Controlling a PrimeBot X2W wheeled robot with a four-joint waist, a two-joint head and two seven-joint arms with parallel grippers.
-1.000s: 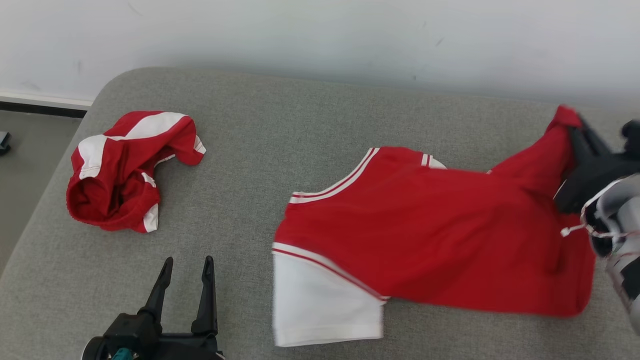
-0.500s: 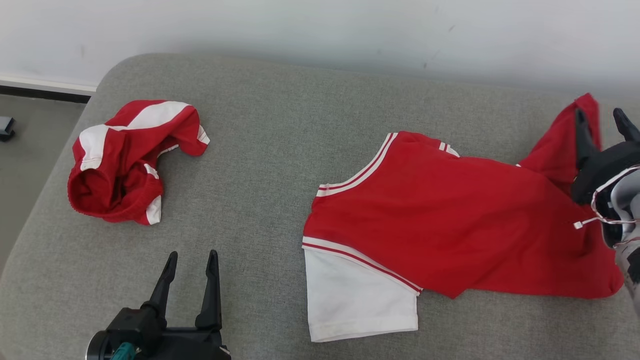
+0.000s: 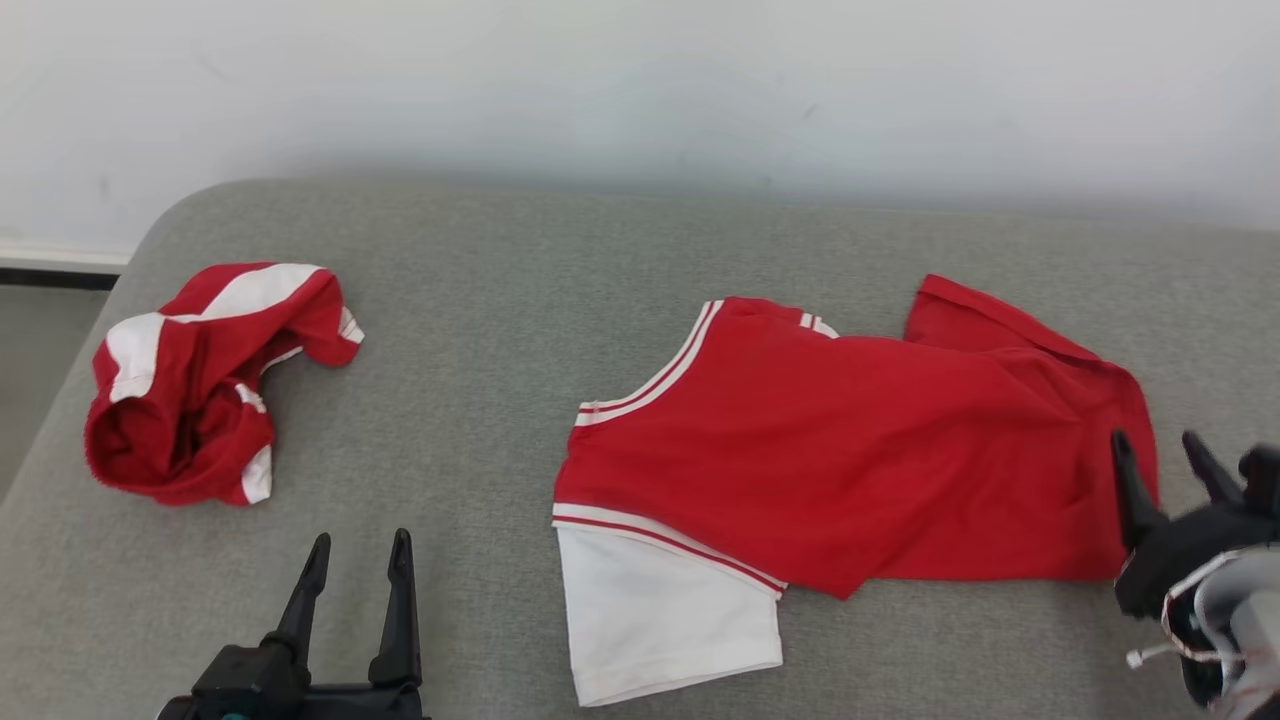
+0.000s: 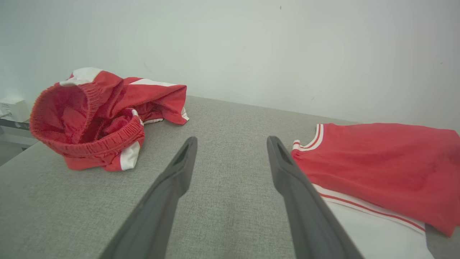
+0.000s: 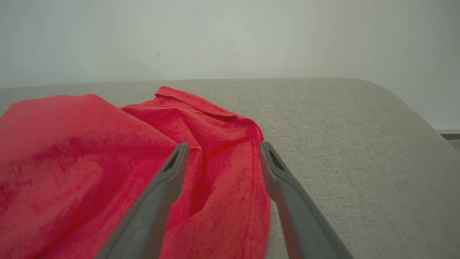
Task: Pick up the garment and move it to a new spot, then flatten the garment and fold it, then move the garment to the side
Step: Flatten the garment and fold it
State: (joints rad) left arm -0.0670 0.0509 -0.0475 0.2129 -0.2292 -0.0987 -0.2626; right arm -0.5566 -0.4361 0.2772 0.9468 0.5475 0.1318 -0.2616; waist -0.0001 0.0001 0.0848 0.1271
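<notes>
The garment (image 3: 850, 450), a red shirt with white trim and a white sleeve, lies spread on the grey cushion (image 3: 500, 330), its far right corner rumpled. My right gripper (image 3: 1160, 455) is open at the shirt's right hem, holding nothing; the right wrist view has the red cloth (image 5: 107, 162) lying below and between the spread fingers (image 5: 169, 180). My left gripper (image 3: 358, 545) stands open near the front edge, left of the shirt, over bare cushion (image 4: 230, 201). The shirt's collar and white sleeve (image 4: 370, 169) lie to the right of it.
Crumpled red and white shorts (image 3: 200, 385) sit at the cushion's far left, also close on the left in the left wrist view (image 4: 97, 118). A pale wall (image 3: 640, 90) runs behind. The cushion's rounded right end (image 5: 406, 108) drops off beyond the shirt.
My right gripper opened and let go of the shirt's raised corner, which dropped onto the cushion, then drew back toward the near edge. The head camera shifted. The left gripper held still.
</notes>
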